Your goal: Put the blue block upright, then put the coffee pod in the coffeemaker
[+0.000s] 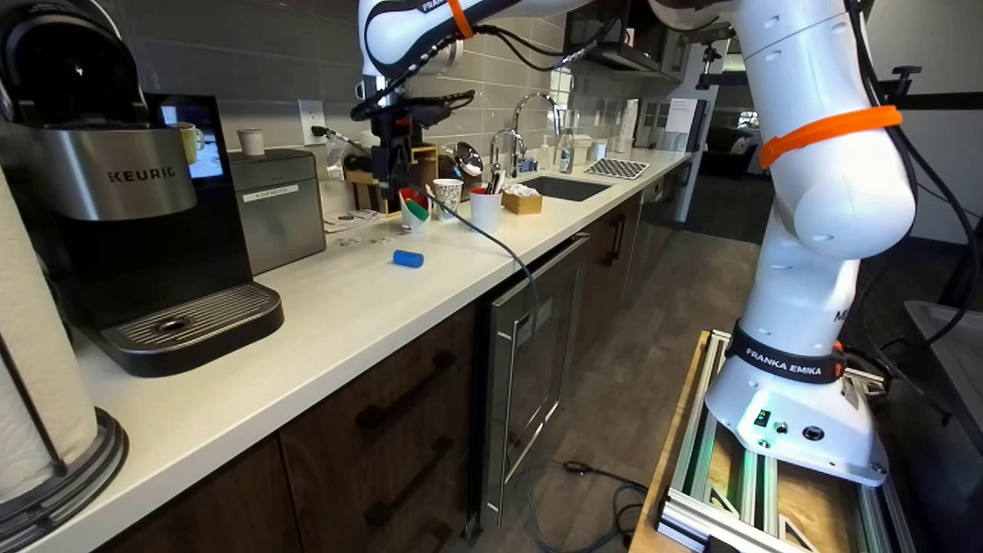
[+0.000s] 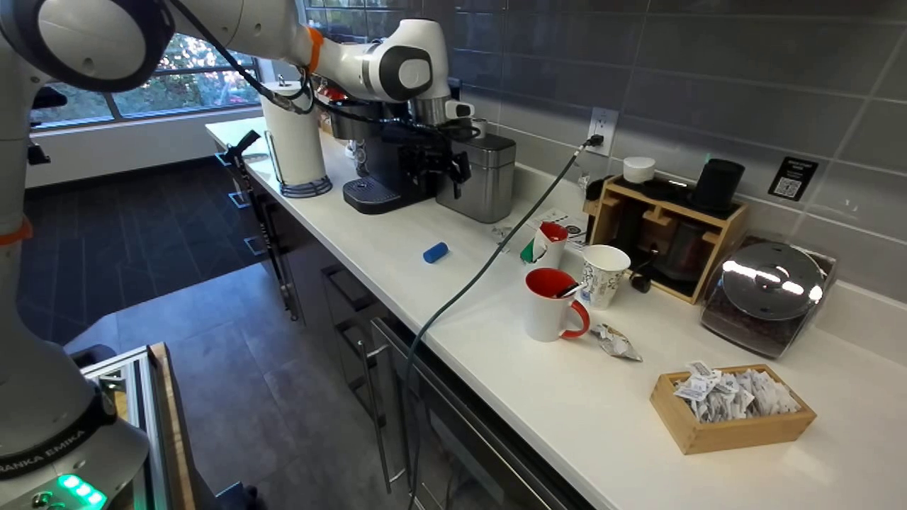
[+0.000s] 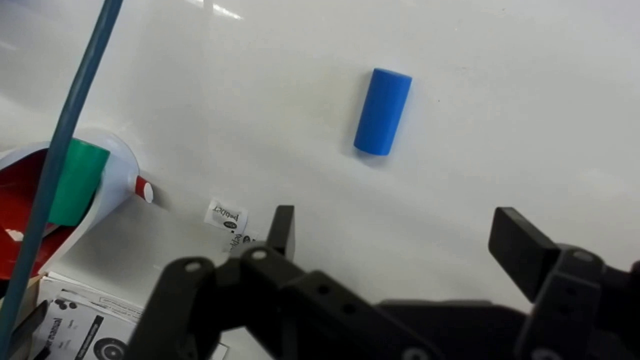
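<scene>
When checked in the wrist view, spread wide: black fingers (image 3: 520, 250), with white counter (image 3: 390, 225) showing in the gap. Beyond the fingertips (image 3: 286, 225), apart from both: blue block (image 3: 382, 112), lying on its side on the counter.

Readable in the wrist view only: print on a pepper packet (image 3: 225, 217), near one fingertip. Visible in an exterior view only: lit screen (image 1: 207, 153) and brand band (image 1: 142, 173) of the coffeemaker (image 1: 153, 253). Likewise in an exterior view only: silvery packet (image 2: 616, 343) beside a white mug (image 2: 544, 315), plus the mug's red handle (image 2: 584, 319).

Hard to make out in both exterior views: fingertips, dark on dark. Partly behind the arm (image 2: 418, 71) in an exterior view: coffeemaker. Cut off at the picture's corner in an exterior view: coffeemaker's black upper part (image 1: 77, 69). In the wrist view, partly covered by the fingers: second packet (image 3: 240, 240). Crossed by cable (image 3: 66, 125) and cut off at the edge: white cup (image 3: 120, 162).

Fingers well above the counter in both exterior views. Around the block, counter surface on all sides. Toward the coffeemaker, a stretch of counter, then drip tray (image 1: 223, 307). Opposite way, cable, slanting between block and mug, then down over the counter's front edge; unclear if touching the counter.
</scene>
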You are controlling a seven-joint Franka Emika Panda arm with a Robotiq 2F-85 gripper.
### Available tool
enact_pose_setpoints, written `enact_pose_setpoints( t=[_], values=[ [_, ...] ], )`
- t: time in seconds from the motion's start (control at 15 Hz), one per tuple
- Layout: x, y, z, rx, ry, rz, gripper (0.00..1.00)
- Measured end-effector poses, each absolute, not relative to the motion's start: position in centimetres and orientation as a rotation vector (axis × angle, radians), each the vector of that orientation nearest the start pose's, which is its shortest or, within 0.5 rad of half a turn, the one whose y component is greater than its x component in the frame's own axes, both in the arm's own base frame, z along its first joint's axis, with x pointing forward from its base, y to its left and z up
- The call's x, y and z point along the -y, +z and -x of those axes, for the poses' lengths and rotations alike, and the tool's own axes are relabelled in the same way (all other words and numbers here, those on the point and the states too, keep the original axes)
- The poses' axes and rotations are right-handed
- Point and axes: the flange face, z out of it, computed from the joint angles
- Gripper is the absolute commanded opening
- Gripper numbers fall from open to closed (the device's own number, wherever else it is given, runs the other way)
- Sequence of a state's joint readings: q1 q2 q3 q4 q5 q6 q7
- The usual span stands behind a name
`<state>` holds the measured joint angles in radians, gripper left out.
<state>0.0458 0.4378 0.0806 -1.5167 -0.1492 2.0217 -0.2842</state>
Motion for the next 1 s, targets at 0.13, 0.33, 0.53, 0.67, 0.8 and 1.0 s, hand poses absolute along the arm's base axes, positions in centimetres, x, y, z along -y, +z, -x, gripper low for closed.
enact_pose_setpoints(
  t=[0.13, 0.33, 0.53, 0.67, 0.8, 1.0],
  values=[
    [-7.0, 41.7, -68.7, 0.743, -0.1, 3.162, 1.0],
    [-7.0, 40.6, -69.2, 0.687, -0.13, 3.154, 1.0],
    [-7.5, 37.3, -69.8, 0.583, -0.149, 3.123, 1.0],
    [-7.7, 34.7, -69.9, 0.483, -0.166, 3.107, 1.0],
    [-7.8, 32.4, -69.7, 0.393, -0.189, 3.099, 1.0],
    [-7.5, 30.0, -69.0, 0.271, -0.248, 3.098, 1.0]
  ],
)
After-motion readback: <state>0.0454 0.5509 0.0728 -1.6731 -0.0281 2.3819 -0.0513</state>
